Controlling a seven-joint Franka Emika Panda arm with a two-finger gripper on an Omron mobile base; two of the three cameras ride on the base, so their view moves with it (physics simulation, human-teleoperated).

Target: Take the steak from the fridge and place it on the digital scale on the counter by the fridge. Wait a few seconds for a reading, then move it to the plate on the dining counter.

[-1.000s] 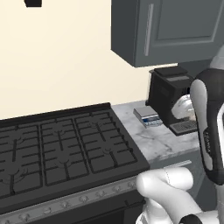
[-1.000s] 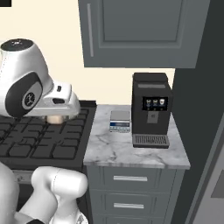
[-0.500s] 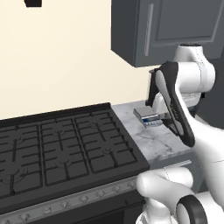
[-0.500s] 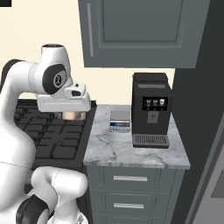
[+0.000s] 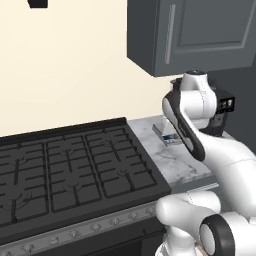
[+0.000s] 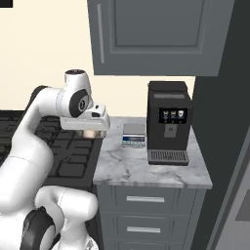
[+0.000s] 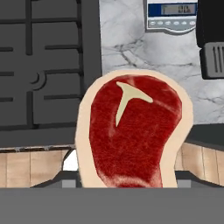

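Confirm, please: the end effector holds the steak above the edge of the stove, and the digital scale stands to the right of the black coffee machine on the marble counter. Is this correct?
One detail is wrong. In the right base view, the digital scale stands to the left of the black coffee machine, between it and the stove. The rest holds: the end effector holds the steak above the stove's edge beside the marble counter.

Cream wall, grey cabinet, black stove.

Marble counter: scale, coffee mach.
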